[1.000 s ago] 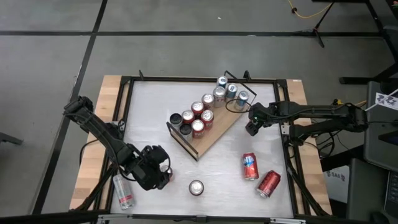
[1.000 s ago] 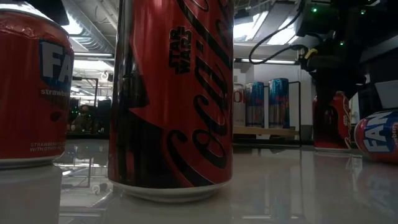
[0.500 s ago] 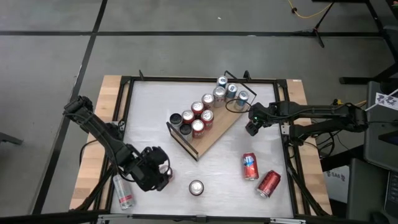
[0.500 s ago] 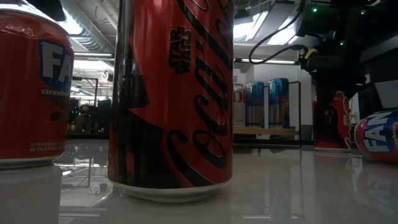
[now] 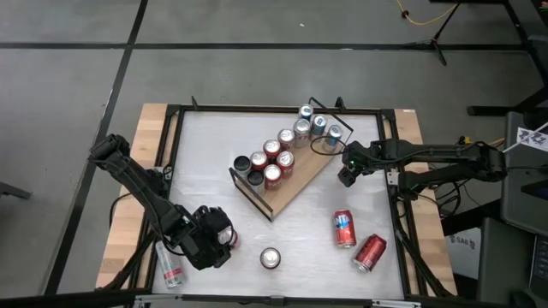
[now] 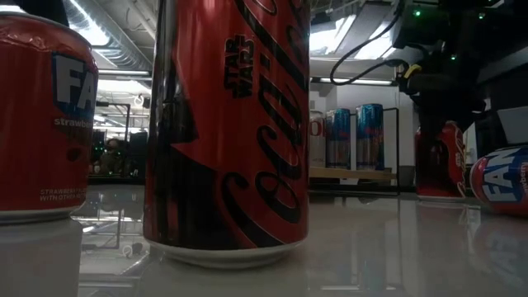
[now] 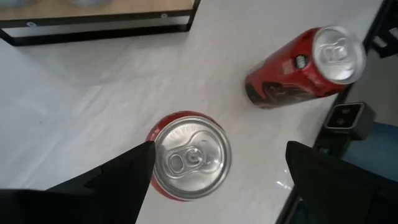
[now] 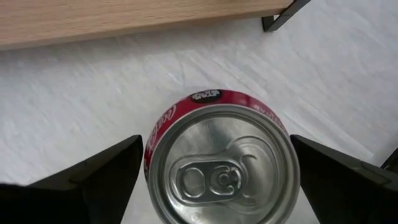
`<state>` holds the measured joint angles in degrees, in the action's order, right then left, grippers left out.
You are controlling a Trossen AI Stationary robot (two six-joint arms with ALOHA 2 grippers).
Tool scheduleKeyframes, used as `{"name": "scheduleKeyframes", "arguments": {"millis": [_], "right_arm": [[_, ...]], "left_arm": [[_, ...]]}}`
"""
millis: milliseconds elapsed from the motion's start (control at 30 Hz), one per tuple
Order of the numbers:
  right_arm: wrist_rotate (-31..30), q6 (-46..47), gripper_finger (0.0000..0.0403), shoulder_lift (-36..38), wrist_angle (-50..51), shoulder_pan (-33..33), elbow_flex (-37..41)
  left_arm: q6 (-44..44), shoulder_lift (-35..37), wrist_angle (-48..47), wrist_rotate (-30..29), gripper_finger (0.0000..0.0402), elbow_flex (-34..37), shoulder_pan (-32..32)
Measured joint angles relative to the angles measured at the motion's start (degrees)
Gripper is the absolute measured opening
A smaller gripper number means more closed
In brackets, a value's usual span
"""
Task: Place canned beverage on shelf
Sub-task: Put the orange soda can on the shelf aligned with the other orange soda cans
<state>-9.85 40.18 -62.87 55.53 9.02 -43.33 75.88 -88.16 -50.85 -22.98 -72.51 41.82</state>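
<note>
Canned beverage (image 7: pixel 188 157) stood upright on table (image 5: pixel 205 145), well clear of shelf's (image 5: pixel 295 184) near end | left gripper (image 7: pixel 214 171) directly above, wide open, empty, axis tilted | right gripper (image 8: pixel 217 168) wide open over another can (image 8: pixel 221 165) beside shelf.

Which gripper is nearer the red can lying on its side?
Right. The right gripper hovers by the shelf, up-table from the tipped can; the left gripper is across the table.
</note>
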Motion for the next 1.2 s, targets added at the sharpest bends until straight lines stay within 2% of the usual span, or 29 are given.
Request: {"name": "scheduleKeyframes", "arguments": {"millis": [233, 733, 1200], "right_arm": [[0.0, 0.0, 0.039, 0.0, 0.0, 0.02, 0.0], [0.0, 0.0, 0.039, 0.0, -0.1, 0.0, 0.0], [0.0, 0.0, 0.039, 0.0, -0.15, 0.0, 0.0]], "left_arm": [[-0.02, -2.48, 0.0, 1.35, 0.0353, 0.0, 0.02], [-0.19, -3.98, -0.14, -0.62, 0.0353, -0.13, 0.0], [-3.58, -4.05, -8.48, -2.26, 0.0353, -7.06, -0.55]]}}
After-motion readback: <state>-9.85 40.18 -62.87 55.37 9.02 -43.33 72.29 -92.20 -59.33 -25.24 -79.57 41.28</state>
